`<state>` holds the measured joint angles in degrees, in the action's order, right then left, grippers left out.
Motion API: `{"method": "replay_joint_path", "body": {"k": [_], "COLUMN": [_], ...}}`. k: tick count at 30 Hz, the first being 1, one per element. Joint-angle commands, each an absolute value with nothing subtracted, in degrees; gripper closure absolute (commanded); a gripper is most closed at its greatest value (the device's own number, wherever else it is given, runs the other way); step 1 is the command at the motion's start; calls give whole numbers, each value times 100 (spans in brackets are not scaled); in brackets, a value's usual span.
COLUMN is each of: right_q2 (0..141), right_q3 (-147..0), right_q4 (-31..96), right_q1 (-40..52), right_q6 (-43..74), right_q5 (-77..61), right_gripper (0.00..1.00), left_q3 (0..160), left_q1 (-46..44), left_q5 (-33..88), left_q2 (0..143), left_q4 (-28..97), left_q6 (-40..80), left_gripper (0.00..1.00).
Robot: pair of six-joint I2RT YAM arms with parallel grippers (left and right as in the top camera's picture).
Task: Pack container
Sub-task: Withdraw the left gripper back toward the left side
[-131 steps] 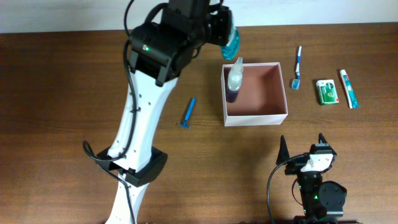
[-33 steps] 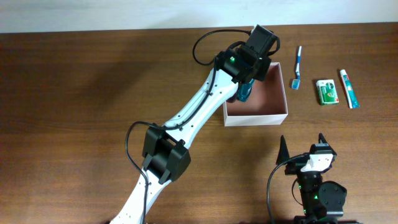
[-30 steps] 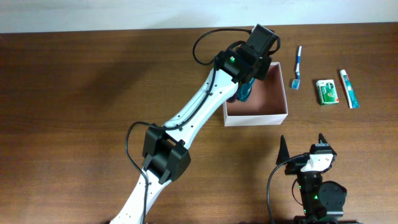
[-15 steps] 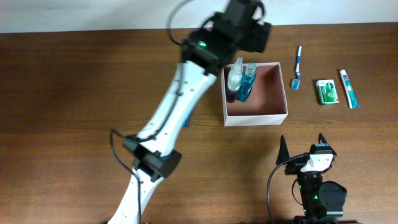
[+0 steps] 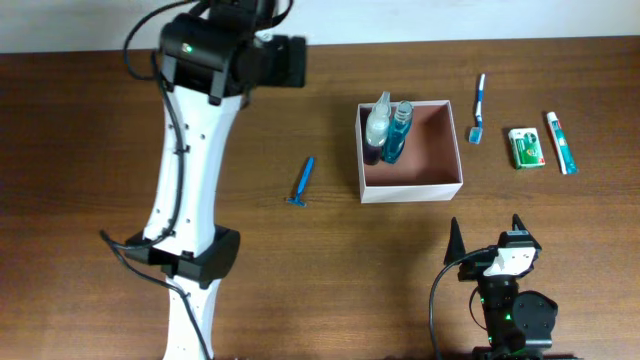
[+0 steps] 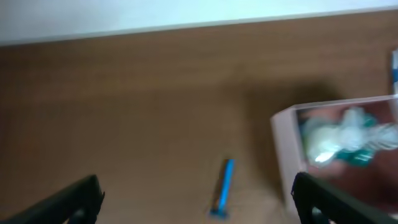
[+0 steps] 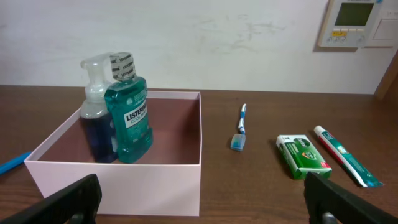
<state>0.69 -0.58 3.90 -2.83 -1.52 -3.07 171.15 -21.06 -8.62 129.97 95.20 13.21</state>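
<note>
Overhead, the left arm [image 5: 190,150] was seen rising from its base near the front of the desk [image 5: 80,200]. Its white link was stretched almost straight back toward the far left part of the desk, and its dark wrist was bent over to the right near the far edge, well apart from the container [image 5: 430,160]. In the blurred left wrist view, the left tool [image 6: 198,200] was shown open, with one dark finger [image 6: 71,199] in each lower corner and the desk, the razor and part of the container seen between them.

The container was set on the desk right of centre, its white walls enclosing a reddish-brown floor. Two bottles stood upright and close together in its far left corner. One was a pump bottle [image 5: 376,125] with dark liquid, and a blue mouthwash bottle [image 5: 399,130] stood just to its right. A blue razor [image 5: 302,182] was seen lying on the wood left of the container, between it and the left arm. To the right of the container, a toothbrush [image 5: 479,108], a green packet [image 5: 526,148] and a toothpaste tube [image 5: 561,142] were laid out in a row, each apart from the next.

The right arm [image 5: 510,310] was folded low at the front edge of the desk, in front of the container's right corner. The right tool [image 5: 487,238] was pointed toward the container, with its fingers spread wide and nothing gripped.
</note>
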Motion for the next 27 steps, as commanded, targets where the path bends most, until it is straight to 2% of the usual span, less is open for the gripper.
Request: {"method": "replay_joint_path", "body": {"k": [1,10,21,27], "right_q2": [21,21,21,21], "right_q3": [-32,-32,-32,-32], "right_q4": [416,416,410,-781], "right_q1": [-226,-226,-226,-226], "right_q6": [-128,-128,64,89], "right_q5": [-301,-301,-489,-707], "right_gripper": [1,1,1,1], "left_q3": [16894,15979,15168,15168], "left_q1": [-1811,-1308,-1070,-1070], "left_q5": [-884,-1747,-1717,-1719], "left_q2": [12954,12962,12962,12964], "left_q4": [9671,9607,9214,9135], "left_q6": [1271,1273,1275,1275], "left_gripper": [1,1,1,1]}}
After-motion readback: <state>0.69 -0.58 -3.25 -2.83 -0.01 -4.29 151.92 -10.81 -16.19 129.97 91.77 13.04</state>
